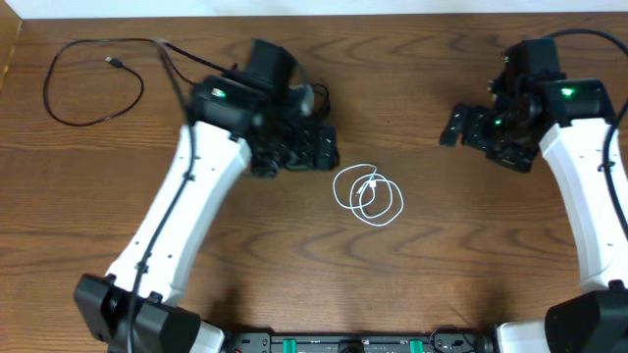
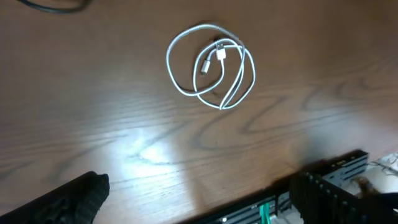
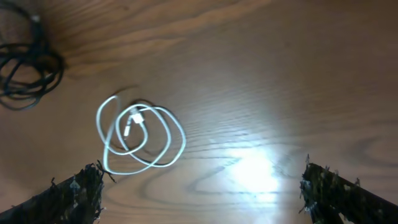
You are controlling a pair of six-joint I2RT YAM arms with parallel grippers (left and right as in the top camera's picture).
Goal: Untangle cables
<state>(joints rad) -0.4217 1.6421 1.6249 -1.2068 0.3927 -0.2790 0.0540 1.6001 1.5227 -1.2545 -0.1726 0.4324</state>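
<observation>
**Cables parted, two still coiled**

The three cables no longer lie as one bundle.

- A black cable (image 1: 93,83) is laid out as a single open loop at the far left corner of the table (image 1: 432,284), well apart from the rest.
- The white cable (image 1: 368,196) lies alone at centre, between the two arms, in loose loops that cross over each other.
- The second black cable (image 3: 28,62) shows in the right wrist view as a small bunch beyond the white one. The left arm largely hides it from overhead.

Left gripper (image 2: 199,183): fingers spread wide, holding nothing, near the white cable.
Right gripper (image 3: 200,171): likewise spread and empty.

Judgement: separation is done. The white cable and the bunched black one are yet to be straightened.
</observation>
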